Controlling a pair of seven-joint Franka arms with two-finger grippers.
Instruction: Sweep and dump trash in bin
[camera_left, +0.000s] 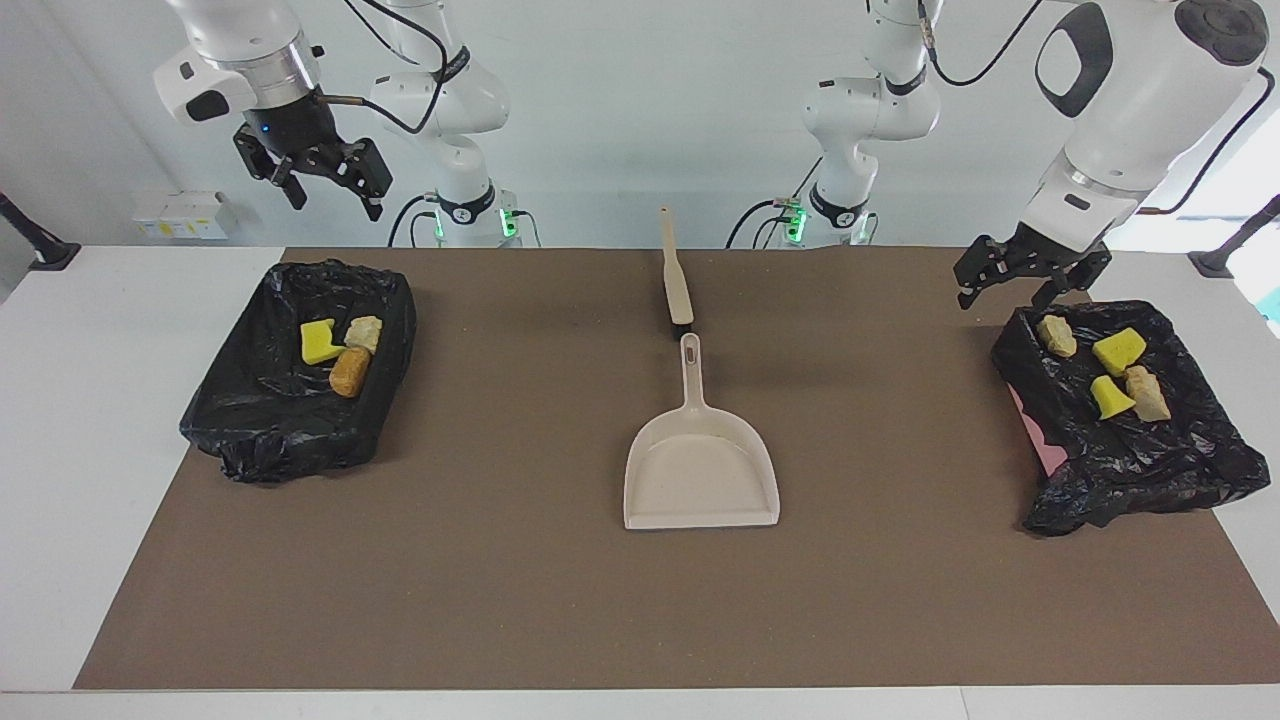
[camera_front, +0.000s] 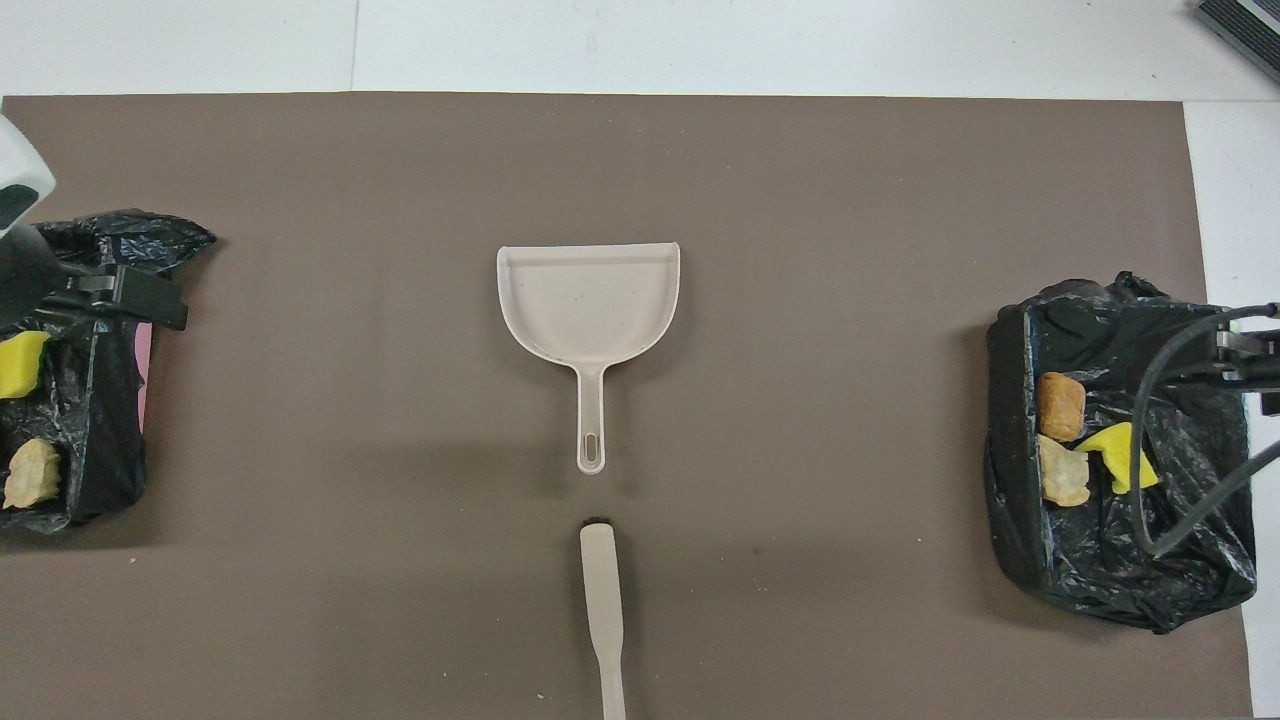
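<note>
Open brown mat lies either side of the beige plastic dustpan and beige brush mid-desk, bounded by two black-bagged bins.

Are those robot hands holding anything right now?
No. The left gripper hangs open over one bin; the right gripper waits open above the other bin. Both are empty.

Below the left gripper, yellow and tan trash lies on a glossy black bag. The dustpan and brush are beige, the mat plain brown.
</note>
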